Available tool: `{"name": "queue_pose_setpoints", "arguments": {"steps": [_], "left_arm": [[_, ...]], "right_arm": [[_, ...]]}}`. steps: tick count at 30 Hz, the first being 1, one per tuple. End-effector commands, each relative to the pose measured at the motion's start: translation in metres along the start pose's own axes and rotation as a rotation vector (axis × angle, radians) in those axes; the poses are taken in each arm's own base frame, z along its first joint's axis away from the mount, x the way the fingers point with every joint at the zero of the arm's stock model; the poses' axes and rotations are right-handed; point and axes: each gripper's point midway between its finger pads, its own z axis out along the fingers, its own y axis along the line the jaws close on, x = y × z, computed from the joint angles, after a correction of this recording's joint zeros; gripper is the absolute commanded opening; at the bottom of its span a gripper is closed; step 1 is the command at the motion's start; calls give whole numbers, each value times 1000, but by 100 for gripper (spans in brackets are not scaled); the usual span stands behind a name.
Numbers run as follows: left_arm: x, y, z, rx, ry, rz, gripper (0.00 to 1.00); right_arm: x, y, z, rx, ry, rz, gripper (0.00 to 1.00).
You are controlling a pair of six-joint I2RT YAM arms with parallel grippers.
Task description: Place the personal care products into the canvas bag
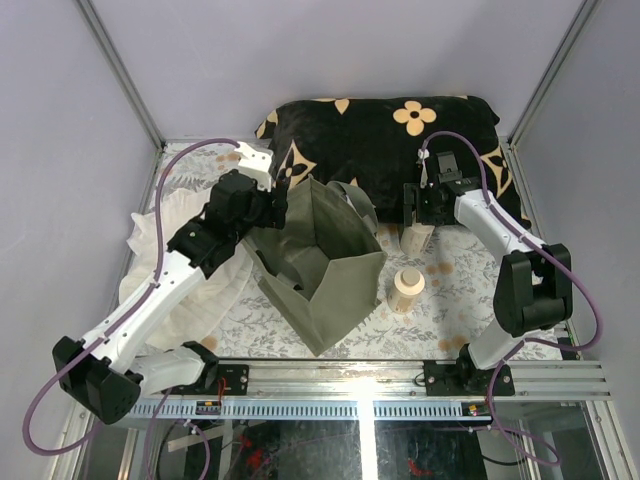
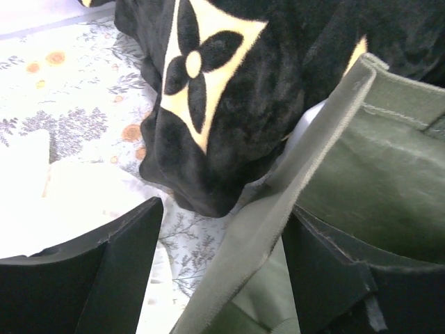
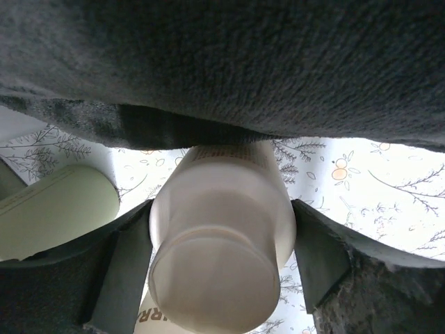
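The olive-green canvas bag (image 1: 322,268) stands open in the middle of the table. My left gripper (image 1: 266,212) is at its far left rim. In the left wrist view the bag's edge (image 2: 292,181) runs between the two wide-apart jaws of that gripper (image 2: 222,271), which is open. My right gripper (image 1: 421,212) is by the cushion's front edge, closing on a beige bottle (image 1: 417,240) that is upright on the table. In the right wrist view the bottle (image 3: 222,229) fills the gap of the gripper (image 3: 222,240), and both fingers touch its sides. A second beige bottle (image 1: 406,290) stands right of the bag.
A black cushion with tan flower marks (image 1: 380,130) lies across the back and lies close behind the right gripper (image 3: 222,62). A white cloth (image 1: 190,290) lies at the left under my left arm. The tablecloth (image 1: 450,270) is floral. Frame posts stand at the corners.
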Motion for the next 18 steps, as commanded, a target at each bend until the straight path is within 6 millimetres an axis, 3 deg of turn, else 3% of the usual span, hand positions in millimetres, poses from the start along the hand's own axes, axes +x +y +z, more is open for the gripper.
{"name": "queue_pose_setpoints", "arguments": {"steps": [1,5,7,10,18], "left_arm": [[-1,7,10,-60,-7,5,59],[4,11,15,-91,55,25,26],[3,16,13,-114,83,42,20],[5,18,9,-117,111,64,14],[13,26,-1,-124,140,137,0]], "right_arm": [[-4,3,5,-5,-16,-39,71],[4,7,15,-28,32,-51,41],[6,6,15,-28,43,-54,20],[7,6,12,-25,50,-66,1],[-22,15,-18,-62,-3,-131,0]]}}
